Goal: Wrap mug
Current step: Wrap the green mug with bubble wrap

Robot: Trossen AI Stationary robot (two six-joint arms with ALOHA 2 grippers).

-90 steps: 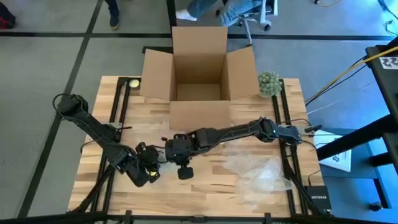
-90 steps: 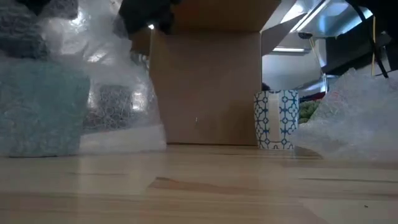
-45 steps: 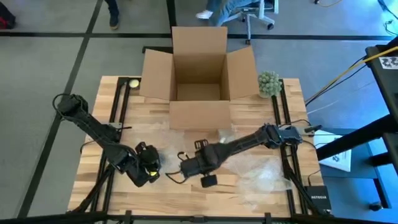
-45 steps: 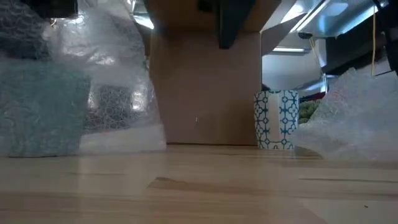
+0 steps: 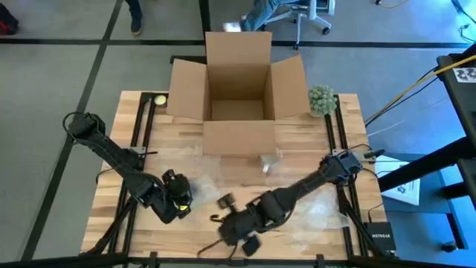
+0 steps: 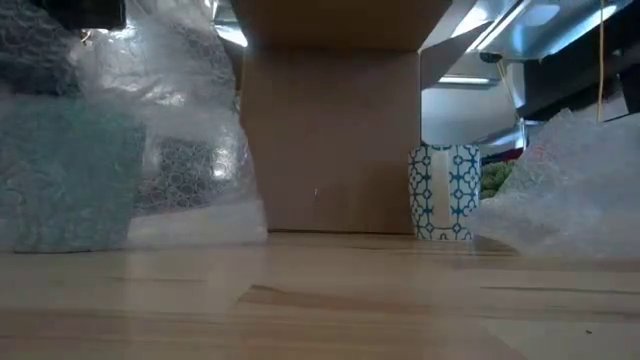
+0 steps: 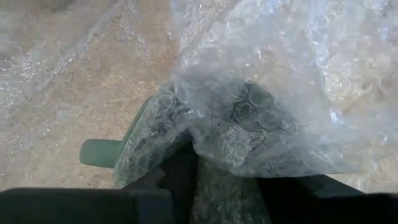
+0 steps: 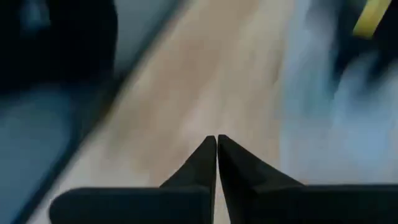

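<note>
Bubble wrap (image 7: pixel 273 93) fills my left wrist view; under it I make out a green mug (image 7: pixel 143 146), its handle sticking out to one side. I see the left gripper (image 5: pixel 175 199) clenched on the wrap, a fold of it drawn down between its dark fingers (image 7: pixel 180 180). From above, I place that gripper at 8 o'clock on the table (image 5: pixel 297 160), low over the wood, the wrapped mug at its tip.

I log the right gripper (image 5: pixel 238 234) at 6 o'clock, near the front edge, its arm stretched diagonally from the mount at 3 o'clock. My right wrist view shows its fingers (image 8: pixel 205 158) pressed together with nothing between them, blurred wood beyond.

I note a second mug (image 6: pixel 445 190), white with a blue pattern, standing upright at the centre, just in front of the box (image 5: pixel 238 82). That open cardboard box sits at 12 o'clock. Loose wrap (image 5: pixel 312 205) lies at 4 o'clock. A small green plant (image 5: pixel 321 99) stands at 1 o'clock, and a yellow ball (image 5: pixel 159 99) at 11 o'clock
</note>
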